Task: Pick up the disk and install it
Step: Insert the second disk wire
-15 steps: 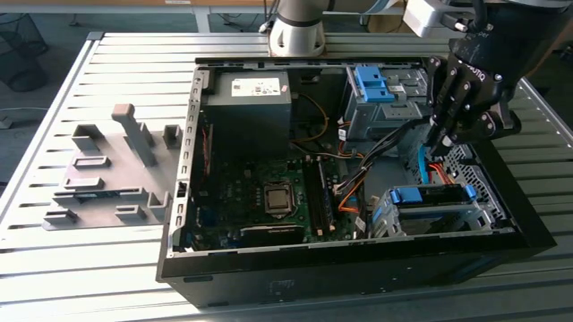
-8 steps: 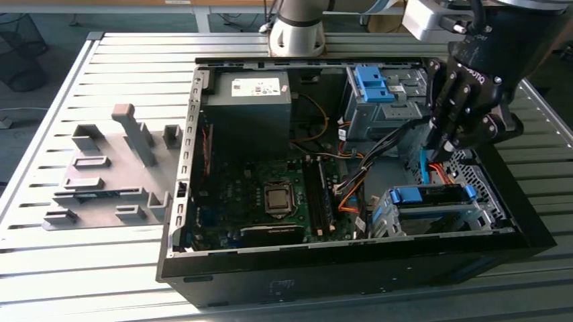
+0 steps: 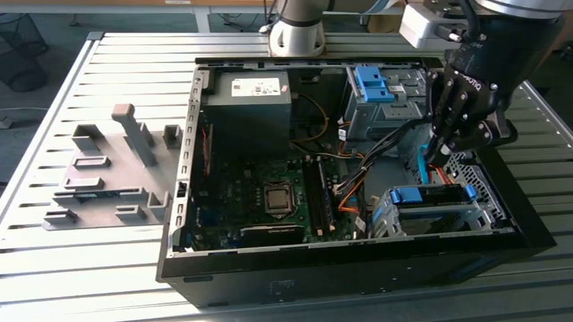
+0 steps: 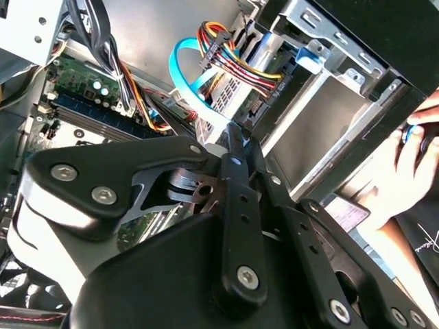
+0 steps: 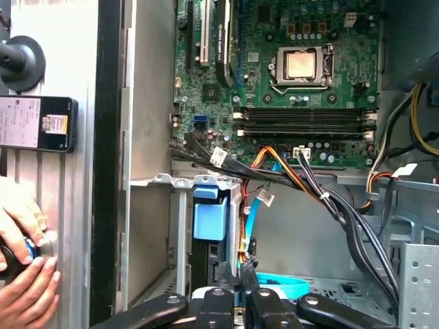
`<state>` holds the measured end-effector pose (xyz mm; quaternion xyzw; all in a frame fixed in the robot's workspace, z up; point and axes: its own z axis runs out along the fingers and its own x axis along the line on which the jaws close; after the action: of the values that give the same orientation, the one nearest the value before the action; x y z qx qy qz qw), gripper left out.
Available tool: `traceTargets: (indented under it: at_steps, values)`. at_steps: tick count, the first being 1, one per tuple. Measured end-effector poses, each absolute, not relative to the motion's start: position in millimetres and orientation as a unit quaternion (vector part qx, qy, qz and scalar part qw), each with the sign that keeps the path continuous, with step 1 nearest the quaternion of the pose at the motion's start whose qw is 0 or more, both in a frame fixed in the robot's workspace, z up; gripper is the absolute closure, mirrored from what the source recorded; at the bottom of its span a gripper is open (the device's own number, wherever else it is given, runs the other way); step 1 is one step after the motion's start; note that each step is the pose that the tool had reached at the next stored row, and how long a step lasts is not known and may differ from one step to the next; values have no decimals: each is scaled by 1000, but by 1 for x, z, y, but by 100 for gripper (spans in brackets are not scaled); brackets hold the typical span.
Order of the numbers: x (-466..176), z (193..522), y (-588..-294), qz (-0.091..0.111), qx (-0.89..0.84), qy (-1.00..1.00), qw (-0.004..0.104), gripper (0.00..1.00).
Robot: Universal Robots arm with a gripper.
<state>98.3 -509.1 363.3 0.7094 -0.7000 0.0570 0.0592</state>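
The disk is hidden from me. My gripper [image 3: 439, 153] hangs inside the open computer case [image 3: 179, 221], on the exterior view's right, between the two drive cages. Its fingers stand together with nothing between them in both wrist views [image 4: 233, 133] [image 5: 236, 274]. Just beyond the fingertips is the lower silver drive cage [image 3: 385, 218] with its blue latch piece [image 3: 430, 194] [image 5: 209, 216]. A light blue flat cable [image 4: 182, 65] and a bundle of coloured wires [image 4: 219, 41] loop close to the fingers.
A second cage with a blue latch [image 3: 372, 84] stands at the back of the case, beside the black power supply box [image 3: 251, 107]. The motherboard [image 3: 268, 201] fills the middle. A grey parts fixture [image 3: 98, 178] lies on the slatted table. A person's hand [image 5: 24, 260] rests outside the case wall.
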Motion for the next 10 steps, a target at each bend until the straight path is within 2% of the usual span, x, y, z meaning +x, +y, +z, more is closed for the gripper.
traceTargets:
  at_steps: [3,8,10]
  values:
    - [98,361,-510,53,710,-700,55,84]
    - [98,360,-517,29,711,-702,31,84]
    - [98,358,-521,26,711,-702,28,84]
